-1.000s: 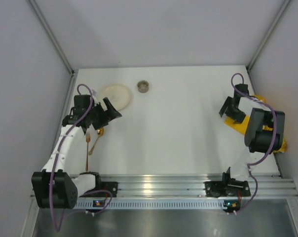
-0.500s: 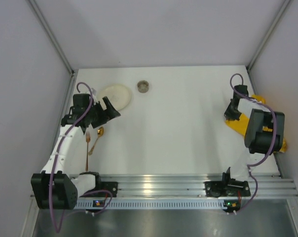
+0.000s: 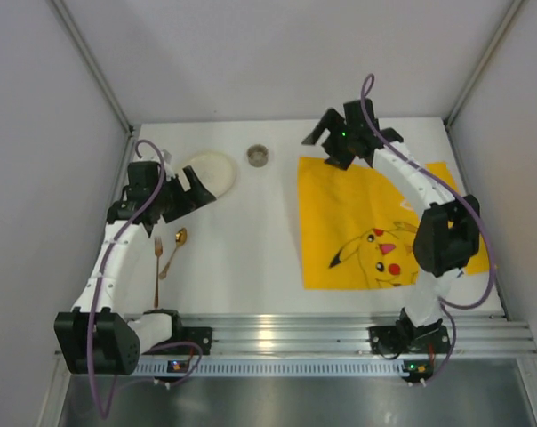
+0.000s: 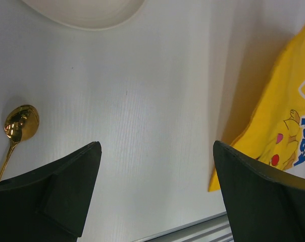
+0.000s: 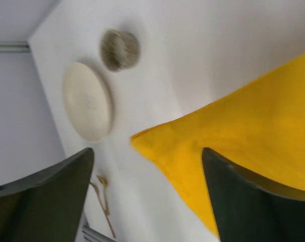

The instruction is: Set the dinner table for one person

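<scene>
Now: mat still in the air over the tabletop, both end effectors parted

From above: white tabletop (image 3: 251, 231) across the whole work area, aluminium rail (image 3: 277, 334) along its near edge. On the right half, a yellow mat (image 3: 348, 213) with a cartoon print, spread out but still in the air, its near edge close to the rail. Just over the mat's far left corner, the right end effector (image 3: 332, 142), its arm stretched across the cloth. On the left half, a cream plate (image 3: 213, 167) near the far edge, with a small grey-brown cup (image 3: 258, 156) just beside it on the right, apart from the mat. Nearer the rail, a gold spoon (image 3: 172, 251) and a fork (image 3: 156, 271) side by side; touching or not, cannot tell. At the plate's near rim, the left end effector (image 3: 197, 189), partly covering it.

From the left wrist: fingers (image 4: 56, 191) spread wide, nothing between them but bare tabletop. Plate (image 4: 87, 10) rim at the top, spoon (image 4: 20, 123) bowl at the left beside one finger, a corner of the mat (image 4: 273, 121) at the right.

From the right wrist: blurred. Fingers (image 5: 41, 201) parted, clamped on nothing; between them in the picture, the mat (image 5: 243, 126) corner still above the tabletop. Beyond it, plate (image 5: 88, 101) and cup (image 5: 119, 49) close together, not touching. Spoon and fork faint at the bottom.
</scene>
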You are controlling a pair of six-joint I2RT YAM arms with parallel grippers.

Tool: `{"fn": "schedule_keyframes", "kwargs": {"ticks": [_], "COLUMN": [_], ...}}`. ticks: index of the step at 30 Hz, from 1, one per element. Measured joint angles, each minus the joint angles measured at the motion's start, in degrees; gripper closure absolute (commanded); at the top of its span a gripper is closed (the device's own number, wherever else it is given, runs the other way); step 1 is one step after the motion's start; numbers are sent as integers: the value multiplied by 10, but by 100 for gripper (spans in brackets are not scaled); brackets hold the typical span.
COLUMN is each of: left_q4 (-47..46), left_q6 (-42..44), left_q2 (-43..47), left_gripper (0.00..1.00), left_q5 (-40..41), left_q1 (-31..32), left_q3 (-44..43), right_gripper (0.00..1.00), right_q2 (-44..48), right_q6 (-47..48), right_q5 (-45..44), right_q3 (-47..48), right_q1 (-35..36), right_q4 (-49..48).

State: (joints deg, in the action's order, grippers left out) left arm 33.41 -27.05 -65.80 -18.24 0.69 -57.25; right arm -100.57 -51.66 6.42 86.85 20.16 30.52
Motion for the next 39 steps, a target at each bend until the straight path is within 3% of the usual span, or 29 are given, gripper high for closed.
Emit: {"fn": "schedule_keyframes", "kwargs": {"ticks": [3, 6, 12, 17, 22, 26, 33, 39], "left_q4": [0, 1, 1, 1, 0, 0, 13, 30], "left_q6": [0, 2, 12, 17, 16, 14, 16, 17], "left_q2": [-4, -5, -8, -42, -61, -61, -50, -14], "left_gripper": [2, 2, 2, 3, 3, 4, 3, 3], "left_q5": [-5, -18, -37, -26, -17, -4, 44, 77], "left_q1": [0, 0, 20, 109, 147, 147, 147, 146], "left_q3": [-2, -2, -2, -2, -2, -7, -33, -35], "right_gripper": [0, 0, 0, 0, 0, 0, 0, 0], "right_q2": [-79, -90, -40, 18, 15, -40, -151, -178], "right_q6": [-12, -17, 16, 65, 100, 124, 172, 198], "right_q5": [25, 34, 26, 5, -18, -32, -108, -178], "right_q3": [138, 146, 7, -130, -178, -154, -24, 7], "right_q1": [-2, -7, -21, -21, 2, 46, 135, 212], "right_q4": [-17, -10, 12, 49, 59, 49, 101, 138]}}
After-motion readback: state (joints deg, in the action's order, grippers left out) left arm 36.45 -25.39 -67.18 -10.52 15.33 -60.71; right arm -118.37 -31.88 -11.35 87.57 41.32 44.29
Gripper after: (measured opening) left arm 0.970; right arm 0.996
